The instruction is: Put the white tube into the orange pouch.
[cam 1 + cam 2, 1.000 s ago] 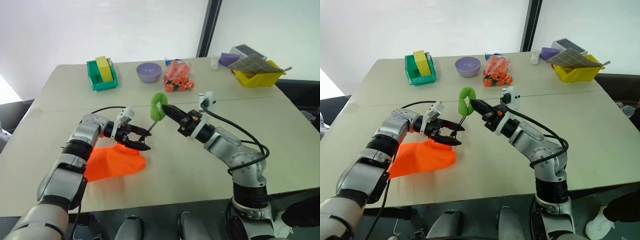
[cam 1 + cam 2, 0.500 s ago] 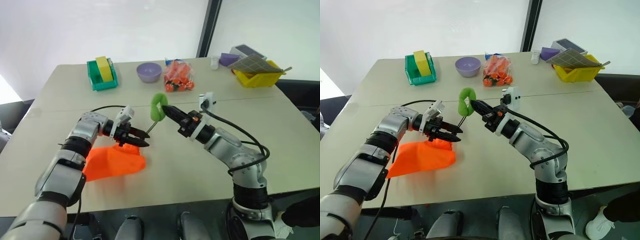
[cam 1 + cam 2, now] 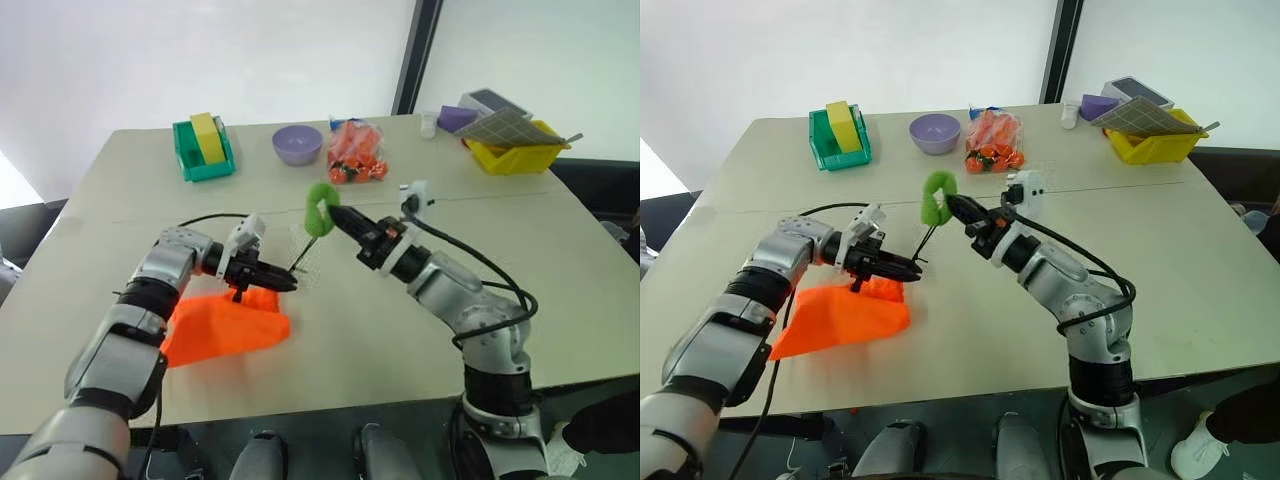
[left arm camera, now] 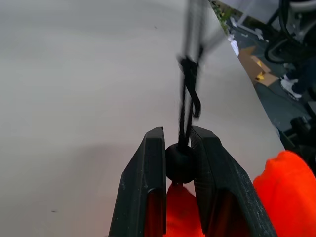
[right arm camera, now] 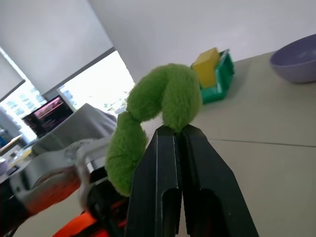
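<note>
The orange pouch (image 3: pixel 225 325) lies flat on the table at the left. My left gripper (image 3: pixel 288 285) is at its mouth, shut on the black round cord stopper (image 4: pixel 180 163); the fingers (image 4: pixel 148 168) press it from both sides. A thin black cord (image 3: pixel 302 255) runs up from there to the green round pull (image 3: pixel 320 208). My right gripper (image 3: pixel 337 216), held above the table's middle, is shut on that pull (image 5: pixel 168 101). The white tube is hidden.
Along the far edge stand a green bin (image 3: pixel 204 145) with a yellow block, a purple bowl (image 3: pixel 298 143), a clear bag of orange-red items (image 3: pixel 357 152), a tiny white bottle (image 3: pixel 429 124) and a yellow bin (image 3: pixel 515 150) under a grey board.
My left gripper has shut on the cord stopper. The right gripper has drawn the green pull slightly away, stretching the cord.
</note>
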`<state>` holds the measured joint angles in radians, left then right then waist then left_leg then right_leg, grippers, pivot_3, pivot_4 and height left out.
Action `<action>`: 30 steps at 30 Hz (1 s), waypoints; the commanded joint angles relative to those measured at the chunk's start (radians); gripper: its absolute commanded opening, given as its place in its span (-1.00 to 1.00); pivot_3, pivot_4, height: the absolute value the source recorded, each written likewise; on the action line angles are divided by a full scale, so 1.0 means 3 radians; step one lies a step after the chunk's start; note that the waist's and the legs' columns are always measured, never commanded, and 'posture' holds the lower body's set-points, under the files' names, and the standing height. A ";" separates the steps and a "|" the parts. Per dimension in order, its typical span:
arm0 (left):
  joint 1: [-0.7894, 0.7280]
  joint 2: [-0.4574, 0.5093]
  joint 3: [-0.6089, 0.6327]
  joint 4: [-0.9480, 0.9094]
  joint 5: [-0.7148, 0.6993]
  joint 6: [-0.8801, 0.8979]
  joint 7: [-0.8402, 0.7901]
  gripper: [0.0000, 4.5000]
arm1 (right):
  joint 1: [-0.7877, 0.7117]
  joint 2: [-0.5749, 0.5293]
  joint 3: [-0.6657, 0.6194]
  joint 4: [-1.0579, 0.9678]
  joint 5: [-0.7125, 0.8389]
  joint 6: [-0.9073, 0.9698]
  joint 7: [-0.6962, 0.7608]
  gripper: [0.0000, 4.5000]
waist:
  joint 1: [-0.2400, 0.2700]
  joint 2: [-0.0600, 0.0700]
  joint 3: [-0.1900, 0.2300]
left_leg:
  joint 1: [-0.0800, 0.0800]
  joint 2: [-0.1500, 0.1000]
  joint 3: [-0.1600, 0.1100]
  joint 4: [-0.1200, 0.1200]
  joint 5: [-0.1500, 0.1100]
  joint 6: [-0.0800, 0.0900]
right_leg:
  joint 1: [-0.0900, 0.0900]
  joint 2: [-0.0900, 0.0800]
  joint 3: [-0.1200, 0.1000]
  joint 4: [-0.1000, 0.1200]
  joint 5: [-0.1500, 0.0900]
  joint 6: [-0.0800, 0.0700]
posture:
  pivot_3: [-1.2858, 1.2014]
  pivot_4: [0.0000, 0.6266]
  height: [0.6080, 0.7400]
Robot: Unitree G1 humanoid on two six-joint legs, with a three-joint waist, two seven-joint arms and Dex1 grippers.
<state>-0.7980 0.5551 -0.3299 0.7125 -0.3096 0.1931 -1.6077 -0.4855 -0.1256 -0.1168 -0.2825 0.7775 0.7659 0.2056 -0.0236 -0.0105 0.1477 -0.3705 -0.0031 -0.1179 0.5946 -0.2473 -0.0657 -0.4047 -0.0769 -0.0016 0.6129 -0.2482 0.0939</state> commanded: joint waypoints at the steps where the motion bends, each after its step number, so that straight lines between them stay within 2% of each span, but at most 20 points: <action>1: 0.0182 0.0082 0.0097 -0.0268 0.0111 -0.0067 0.0050 -0.89 | -0.0170 0.0043 -0.0180 0.0092 -0.0103 -0.0241 -0.0150 -1.00 | 0.0006 0.0000 0.0000 | 0.0000 0.0000 0.0000 0.0000 0.0000 0.0000 | 0.0000 0.0000 0.0000 0.0000 0.0000 0.0000 | 0.03 -0.52 1.00; 15: 0.0758 0.0347 0.0120 -0.0953 0.0311 -0.0025 0.0172 -0.89 | -0.0415 0.0042 -0.0458 0.0763 -0.0604 -0.0709 -0.0737 -1.00 | -0.0042 0.0004 0.0000 | 0.0004 0.0000 0.0000 -0.0002 0.0000 0.0001 | 0.0001 0.0000 0.0001 0.0003 0.0000 -0.0001 | 0.03 -0.52 1.00; 20: 0.0821 0.0366 0.0184 -0.1126 0.0210 0.0161 0.0180 -0.89 | -0.0397 -0.0010 -0.0357 0.0806 -0.0689 -0.0658 -0.0712 -1.00 | -0.0069 0.0004 0.0000 | 0.0004 0.0000 0.0000 -0.0002 0.0001 0.0002 | 0.0002 0.0000 0.0001 0.0003 0.0000 -0.0001 | 0.03 -0.52 1.00; 22: 0.0768 0.0326 0.0289 -0.1146 0.0099 0.0381 0.0258 -0.44 | -0.0334 -0.0058 -0.0178 0.0713 -0.0699 -0.0487 -0.0576 -1.00 | -0.0071 0.0004 0.0000 | 0.0004 0.0000 0.0000 -0.0002 0.0002 0.0003 | 0.0002 0.0000 0.0001 0.0003 0.0000 -0.0001 | 0.03 -0.52 1.00; 23: 0.0752 0.0310 0.0343 -0.1162 0.0069 0.0429 0.0315 -0.28 | -0.0308 -0.0080 -0.0101 0.0674 -0.0709 -0.0423 -0.0517 -0.72 | -0.0071 0.0004 0.0001 | 0.0004 0.0000 0.0000 -0.0002 0.0002 0.0003 | 0.0002 0.0000 0.0001 0.0003 0.0000 -0.0001 | 0.03 -0.52 1.00; 25: 0.0745 0.0292 0.0427 -0.1209 0.0054 0.0460 0.0430 0.14 | -0.0275 -0.0106 -0.0020 0.0638 -0.0748 -0.0359 -0.0472 -0.38 | -0.0071 0.0004 0.0001 | 0.0004 0.0000 0.0000 -0.0002 0.0002 0.0005 | 0.0002 0.0000 0.0001 0.0003 -0.0001 -0.0001 | 0.03 -0.52 1.00; 28: 0.0750 0.0343 0.0645 -0.1418 -0.0096 0.0733 0.0594 0.80 | -0.0202 -0.0155 0.0057 0.0606 -0.0881 -0.0306 -0.0492 0.32 | -0.0072 0.0004 0.0000 | 0.0004 0.0000 0.0000 -0.0002 0.0002 0.0005 | 0.0002 0.0000 0.0001 0.0004 0.0000 0.0000 | 0.03 -0.52 1.00; 29: 0.0748 0.0358 0.0748 -0.1498 -0.0188 0.0892 0.0668 0.81 | -0.0174 -0.0170 0.0068 0.0596 -0.0914 -0.0299 -0.0481 0.52 | -0.0071 0.0004 0.0000 | 0.0003 0.0000 0.0000 -0.0002 0.0002 0.0005 | 0.0001 0.0000 0.0001 0.0004 0.0000 0.0000 | 0.03 -0.52 1.00; 30: 0.0751 0.0380 0.0889 -0.1573 -0.0290 0.1037 0.0761 0.81 | -0.0138 -0.0198 0.0079 0.0584 -0.0951 -0.0305 -0.0463 0.52 | -0.0069 0.0003 0.0001 | 0.0003 0.0000 -0.0001 -0.0002 0.0002 0.0005 | 0.0001 0.0000 0.0001 0.0004 0.0001 0.0001 | 0.03 -0.52 1.00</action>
<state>-0.5612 0.6452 -0.1422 0.2928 -0.3403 0.4491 -1.4122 -0.5272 -0.1737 -0.0959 -0.0544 0.5113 0.6783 0.0576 -0.0443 -0.0094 0.1479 -0.3697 -0.0030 -0.1181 0.5940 -0.2468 -0.0641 -0.4043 -0.0769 -0.0013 0.6140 -0.2479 0.0945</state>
